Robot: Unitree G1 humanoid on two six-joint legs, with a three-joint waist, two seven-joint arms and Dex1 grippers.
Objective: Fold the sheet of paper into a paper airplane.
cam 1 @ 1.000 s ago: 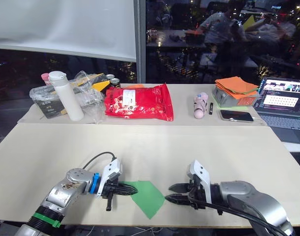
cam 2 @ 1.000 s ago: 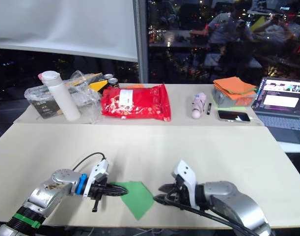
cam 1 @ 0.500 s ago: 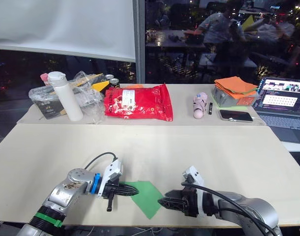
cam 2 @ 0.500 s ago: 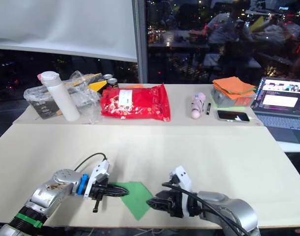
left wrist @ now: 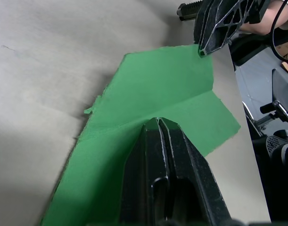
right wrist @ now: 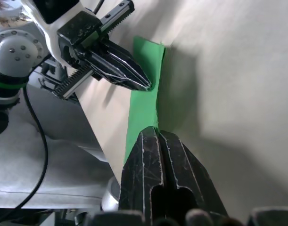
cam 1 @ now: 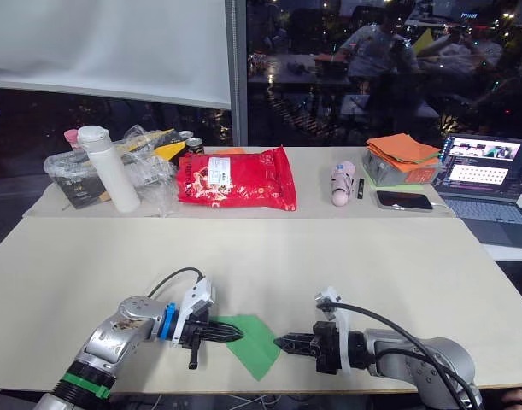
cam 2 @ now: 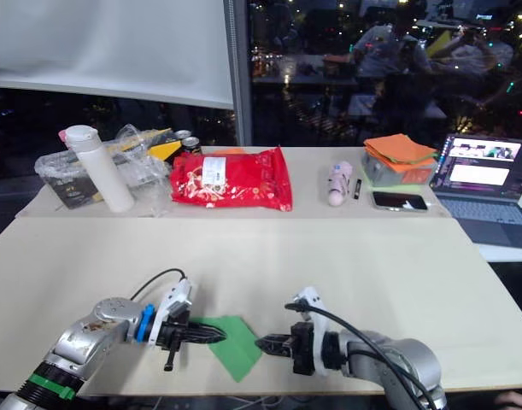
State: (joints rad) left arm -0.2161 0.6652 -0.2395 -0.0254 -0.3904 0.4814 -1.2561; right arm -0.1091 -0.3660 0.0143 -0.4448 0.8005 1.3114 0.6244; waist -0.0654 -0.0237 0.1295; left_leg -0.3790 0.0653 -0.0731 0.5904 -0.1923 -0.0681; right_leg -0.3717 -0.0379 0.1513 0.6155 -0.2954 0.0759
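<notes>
A bright green sheet of paper [cam 1: 251, 341], partly folded into a wedge, lies flat near the front edge of a pale desk [cam 1: 346, 256], about midway along it. The left gripper [cam 1: 234, 336] has its two black fingers pressed together, their tips resting on the paper's left part. The right gripper [cam 1: 280, 342] also has its fingers closed together, tips touching the paper's right edge; whether they pinch that edge cannot be told. Along the desk's far edge stand a white bottle [cam 1: 109, 168], a red glossy bag [cam 1: 235, 178], an orange cloth stack [cam 1: 403, 151] and a laptop [cam 1: 483, 178].
</notes>
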